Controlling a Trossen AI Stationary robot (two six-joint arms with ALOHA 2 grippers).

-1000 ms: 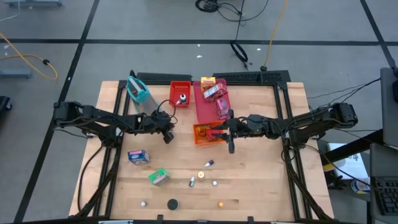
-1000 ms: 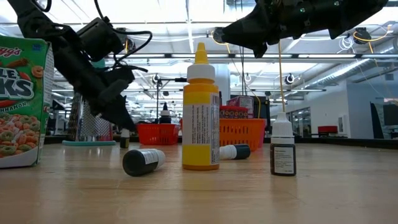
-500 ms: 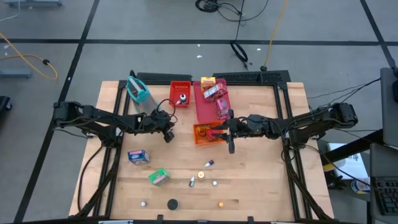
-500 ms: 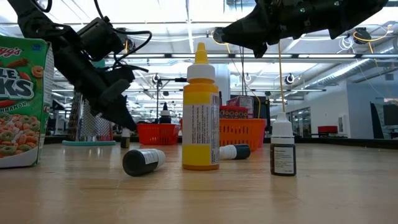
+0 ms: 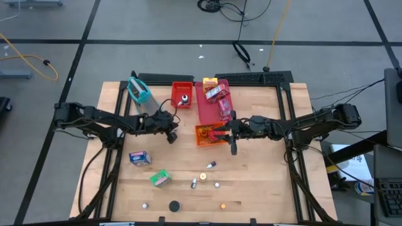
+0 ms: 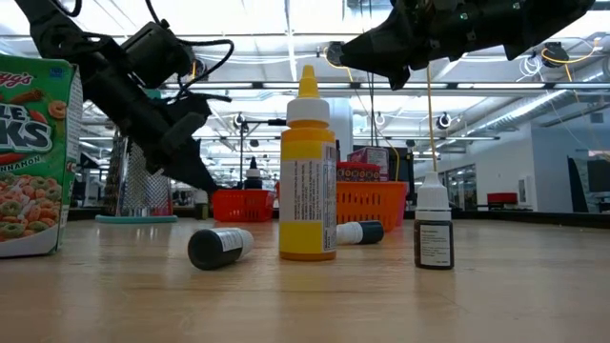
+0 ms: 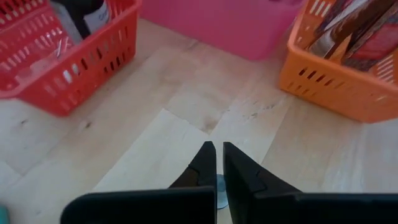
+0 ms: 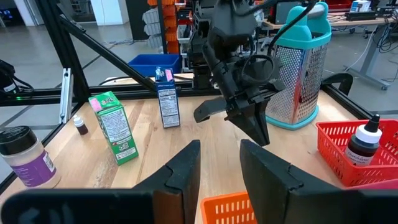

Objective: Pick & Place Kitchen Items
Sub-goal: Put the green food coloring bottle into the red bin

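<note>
Red tray: beyond the left jaws, slightly to one side; slotted walls.
Pink tray: between the two sets of jaws, further back on the table.
Orange tray: directly before the right jaws, its near wall close to them.
Teal-framed grey box grater: upright behind the left jaws.
Wooden table: pale planks, bare beneath the left jaws.

Wooden table bears three trays, box grater, scattered kitchen items
</note>
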